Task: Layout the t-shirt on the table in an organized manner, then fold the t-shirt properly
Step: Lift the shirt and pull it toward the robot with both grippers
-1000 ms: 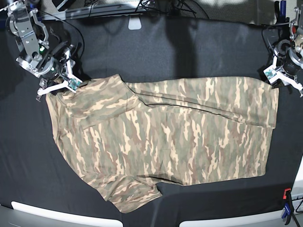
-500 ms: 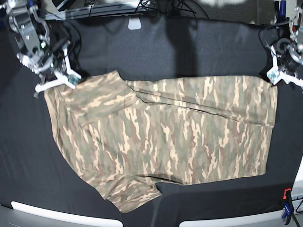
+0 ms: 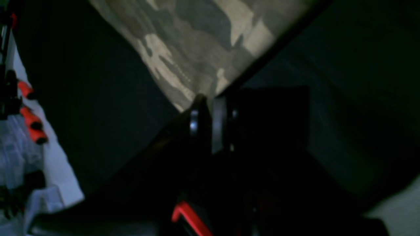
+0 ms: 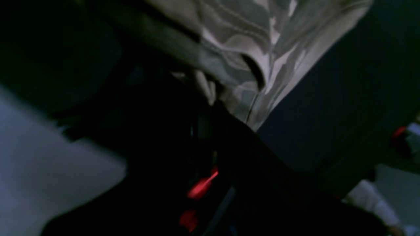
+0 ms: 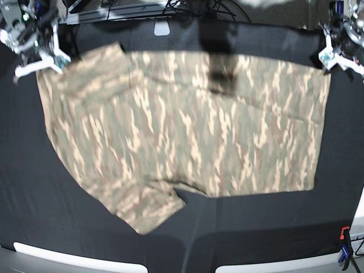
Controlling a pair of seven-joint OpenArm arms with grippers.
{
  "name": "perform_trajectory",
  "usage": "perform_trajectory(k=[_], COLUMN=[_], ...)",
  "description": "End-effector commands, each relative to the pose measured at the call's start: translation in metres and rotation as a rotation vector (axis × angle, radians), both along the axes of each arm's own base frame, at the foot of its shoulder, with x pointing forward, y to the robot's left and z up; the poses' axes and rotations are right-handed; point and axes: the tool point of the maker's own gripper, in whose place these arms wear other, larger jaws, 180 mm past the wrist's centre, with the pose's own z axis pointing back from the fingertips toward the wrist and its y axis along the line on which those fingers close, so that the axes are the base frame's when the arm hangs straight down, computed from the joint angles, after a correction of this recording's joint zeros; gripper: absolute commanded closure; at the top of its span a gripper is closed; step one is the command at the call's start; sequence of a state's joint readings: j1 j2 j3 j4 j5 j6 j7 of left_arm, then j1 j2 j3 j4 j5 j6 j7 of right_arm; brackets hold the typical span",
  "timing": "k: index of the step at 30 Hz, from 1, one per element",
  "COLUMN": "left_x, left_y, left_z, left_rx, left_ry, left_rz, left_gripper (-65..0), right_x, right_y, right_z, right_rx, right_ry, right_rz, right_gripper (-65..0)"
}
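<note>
The camouflage t-shirt [image 5: 182, 131] lies spread and motion-blurred over the black table [image 5: 256, 227], its far edge stretched between the two arms. At the far left of the base view my right gripper [image 5: 42, 60] is shut on the shirt's corner. The right wrist view shows wrinkled fabric [image 4: 262, 49] pinched at that gripper [image 4: 210, 95]. My left gripper [image 5: 334, 60] is at the far right, shut on the hem corner. In the left wrist view its closed fingers [image 3: 207, 100] hold the tip of the cloth [image 3: 197, 42]. One sleeve [image 5: 145, 207] points toward the front edge.
A small white object [image 5: 162, 27] and cables sit along the far edge. Red and blue clamps [image 5: 344, 250] grip the front right corner. Red-handled clamps [image 3: 29, 118] show beside the table in the left wrist view. White strips [image 5: 68, 257] line the front edge.
The right gripper closed on the shirt's corner. Both grippers then moved toward the far edge, pulling the shirt's far side with them, so the shirt now sits farther back and more stretched out.
</note>
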State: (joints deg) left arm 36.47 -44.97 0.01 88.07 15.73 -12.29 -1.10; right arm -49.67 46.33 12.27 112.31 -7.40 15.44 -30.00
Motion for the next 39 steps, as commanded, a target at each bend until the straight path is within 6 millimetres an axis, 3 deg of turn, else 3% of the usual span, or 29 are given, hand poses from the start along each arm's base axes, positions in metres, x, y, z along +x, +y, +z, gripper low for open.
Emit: perform_trajectory(k=[1, 6, 14, 17, 18, 21, 22, 24, 27, 31, 39], left_x=[-0.008, -0.030, -0.038, -0.036, -0.035, -0.032, -0.030, -0.028, -0.023, -0.004, 0.057], left_y=[0.007, 0.006, 0.035, 0.029, 0.028, 0.031, 0.033, 0.038, 0.050, 0.069, 0.094], left_z=[0.000, 0.005, 0.018, 0.022, 0.024, 0.029, 0.031, 0.037, 0.046, 0.068, 0.128], left_rx=[0.036, 0.053, 0.109, 0.106, 0.114, 0.167, 0.188, 0.234, 0.317, 0.374, 0.077], left_ry=[0.025, 0.026, 0.019, 0.013, 0.017, 0.035, 0.042, 0.056, 0.077, 0.006, -0.237], left_rz=[-0.002, 0.012, 0.066, 0.058, 0.061, 0.095, 0.105, 0.115, 0.122, 0.156, 0.418], left_gripper=[0.0, 0.0, 0.0, 0.0, -3.7, -26.0, -30.2, -32.0, -32.0, -32.0, -32.0], right_x=[-0.001, -0.017, -0.022, -0.027, -0.027, -0.027, -0.027, -0.025, -0.015, 0.016, 0.075], right_y=[-0.012, -0.009, -0.015, -0.016, -0.015, -0.015, -0.015, -0.012, -0.004, 0.005, 0.018], right_z=[0.009, 0.009, 0.008, 0.006, 0.005, 0.005, 0.005, 0.007, 0.015, 0.037, 0.060], right_rx=[-0.063, -0.062, -0.085, -0.076, -0.065, -0.063, -0.063, -0.059, -0.048, -0.030, 0.206], right_ry=[-0.004, 0.031, 0.058, 0.081, 0.083, 0.083, 0.082, 0.076, 0.036, -0.092, -0.247], right_rz=[-0.004, 0.007, -0.026, -0.056, -0.061, -0.062, -0.061, -0.055, -0.040, -0.044, -0.154], right_gripper=[0.0, 0.0, -0.9, -18.1, -21.6, -22.7, -22.7, -22.7, -22.7, -22.7, -22.7])
